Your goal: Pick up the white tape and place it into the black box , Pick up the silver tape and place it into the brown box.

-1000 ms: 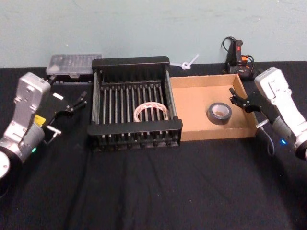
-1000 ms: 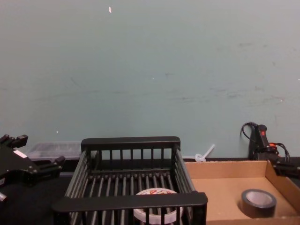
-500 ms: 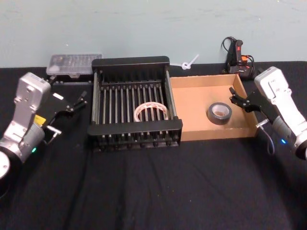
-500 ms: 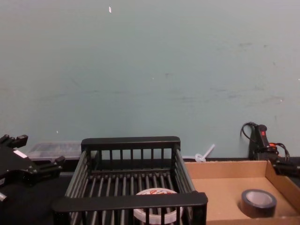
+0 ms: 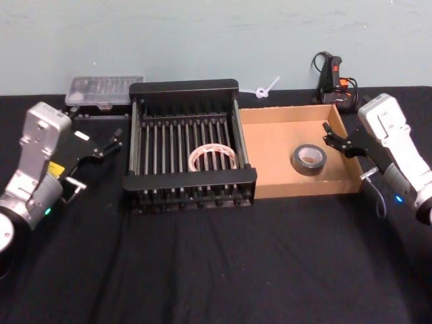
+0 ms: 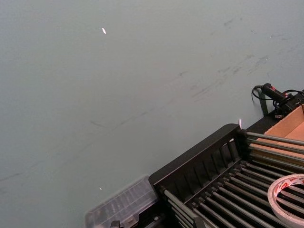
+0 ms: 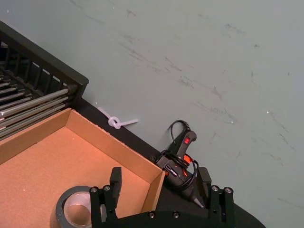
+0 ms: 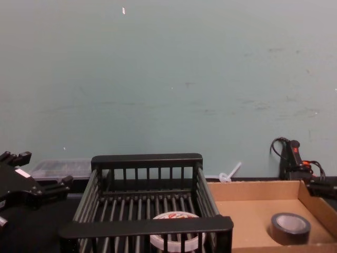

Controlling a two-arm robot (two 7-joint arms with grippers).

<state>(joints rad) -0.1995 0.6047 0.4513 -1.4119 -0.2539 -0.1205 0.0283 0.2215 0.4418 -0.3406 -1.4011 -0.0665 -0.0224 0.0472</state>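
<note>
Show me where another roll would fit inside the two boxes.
The black box has bare slats behind and left of the white tape. The brown box is free left and in front of the silver tape; its right wall is crowded by the right gripper.

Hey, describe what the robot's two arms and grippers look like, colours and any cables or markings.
Both arms have boxy silver-grey wrist housings on grey cylindrical links, the left showing a small green light and the right a blue one. The left gripper and right gripper are black, with thin angular fingers studded with screws. The left arm carries a yellow-and-black label and a white mark; a thin cable loops beside the right arm.
</note>
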